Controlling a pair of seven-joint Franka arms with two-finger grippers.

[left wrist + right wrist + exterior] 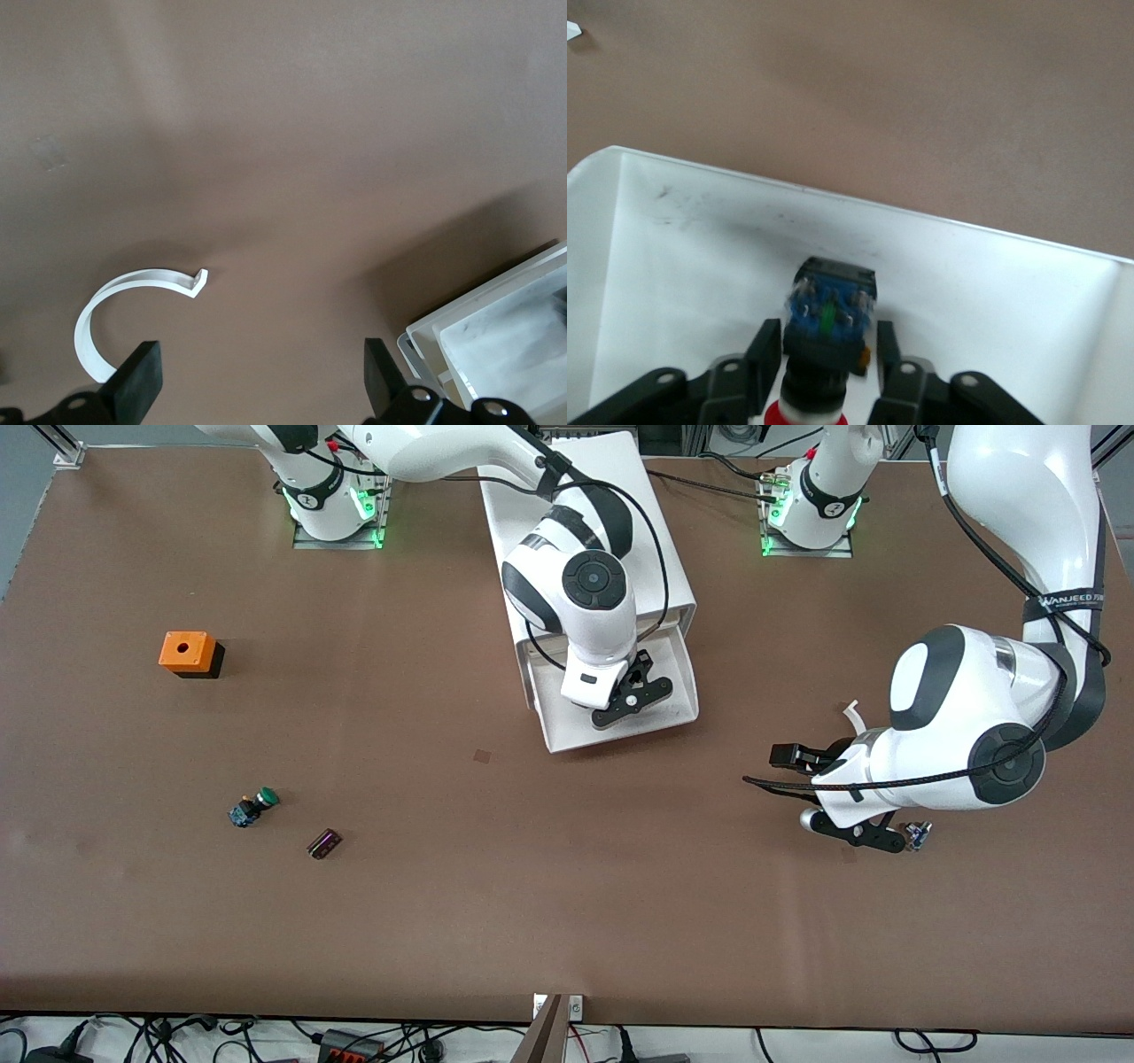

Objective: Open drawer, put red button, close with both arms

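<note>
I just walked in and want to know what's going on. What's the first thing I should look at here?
Look at the open drawer sticking out of the white cabinet in the middle of the table: the right gripper is over it with the red button between its fingers. The left gripper hangs open above bare table at the left arm's end, by a curved white plastic strip. An orange cube sits alone toward the right arm's end.

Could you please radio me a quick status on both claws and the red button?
Right claw over open drawer, fingers beside red button, grip unclear. Left claw open over bare table beside cabinet, waiting. Nothing in the way.
</note>
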